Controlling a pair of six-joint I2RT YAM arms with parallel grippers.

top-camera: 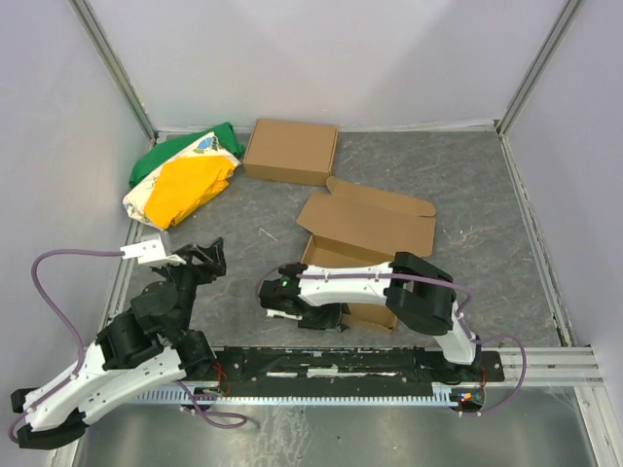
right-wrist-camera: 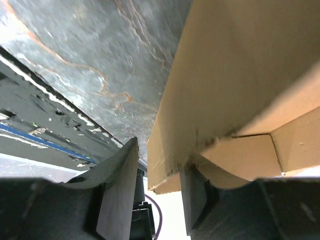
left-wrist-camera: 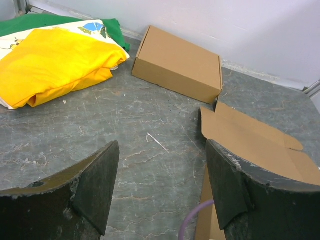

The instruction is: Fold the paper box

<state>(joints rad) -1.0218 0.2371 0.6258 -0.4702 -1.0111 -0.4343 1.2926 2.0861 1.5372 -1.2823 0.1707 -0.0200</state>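
Left tool: fingers spread wide, nothing between them, hovering over bare bench. It isn't touching any cardboard.

Right tool: it is straddling a wall edge of the paper box, one finger on each side. Jaws are parted, not pinching. The finger on the bench side is standing clear of the wall with a visible gap. The other finger is sitting tight against the cardboard, under a folded-in flap. Can't tell from the wrist view which side is the box's inside.

Paper box position: it is lying on the bench ahead of the left tool and off to its right, close beside that tool's right finger in the wrist view. The lid panel is lying open and flat, extending away from the right tool, with the shallow tray part nearest that tool.

Other items: the ready-made cardboard box is sitting closed, farther ahead of the left tool, just beyond the open lid. The green, yellow and white cloth is lying ahead and to the left of the left tool, near the back wall, well apart from the paper box.
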